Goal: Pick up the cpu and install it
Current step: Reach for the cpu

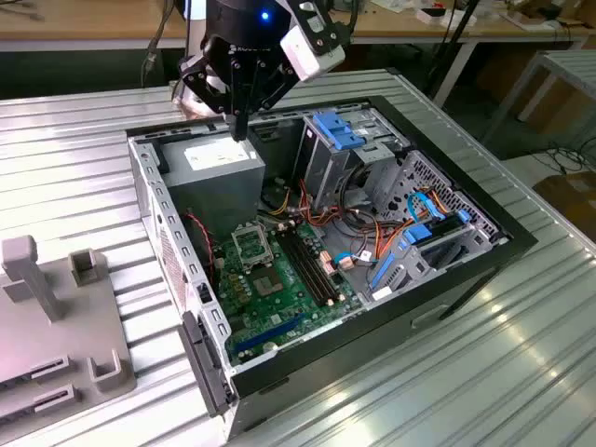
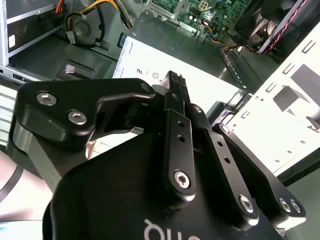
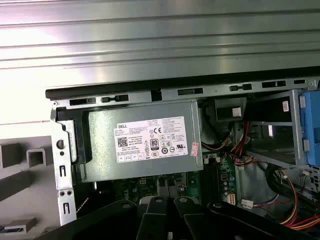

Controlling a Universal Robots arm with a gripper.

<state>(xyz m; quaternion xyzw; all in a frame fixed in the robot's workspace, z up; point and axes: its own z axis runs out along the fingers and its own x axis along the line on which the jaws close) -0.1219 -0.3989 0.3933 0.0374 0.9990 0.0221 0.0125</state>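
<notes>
My gripper hangs at the back of the open computer case, its black fingers pressed together and pointing down just above the grey power supply box. In the second wrist view the gripper is shut, and I see nothing between the tips. The green motherboard lies on the case floor with the socket's open silver frame at its back end. A small flat grey square, which is the empty cpu socket, lies on the board just in front of the frame, well away from the gripper.
The power supply box with its white label sits under the wrist. Blue drive brackets and bundles of coloured cables fill the case on the exterior view's right. A grey fixture stands on the ribbed metal table at the exterior view's left.
</notes>
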